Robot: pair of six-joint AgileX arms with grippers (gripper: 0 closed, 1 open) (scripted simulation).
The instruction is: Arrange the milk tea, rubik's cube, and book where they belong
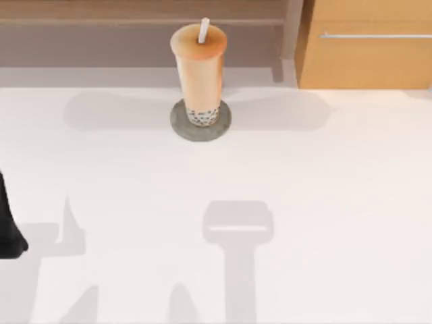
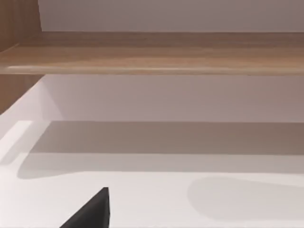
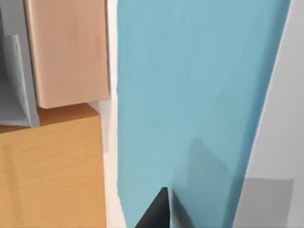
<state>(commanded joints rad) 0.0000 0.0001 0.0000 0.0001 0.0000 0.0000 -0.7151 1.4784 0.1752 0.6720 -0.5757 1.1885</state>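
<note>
The milk tea stands upright on a flat grey coaster at the back middle of the white table. A large light-blue flat surface, the book, hangs close before the right wrist camera, and a dark fingertip of my right gripper lies against its lower edge. Part of my left arm is at the table's left edge, far from the cup; one dark finger of it hangs over the bare table. The rubik's cube is out of view.
A wooden cabinet with a metal drawer handle stands at the back right, and a low wooden shelf runs along the back. Beside the book are the cabinet's wood top and a grey divider. Arm shadows lie across the table's front.
</note>
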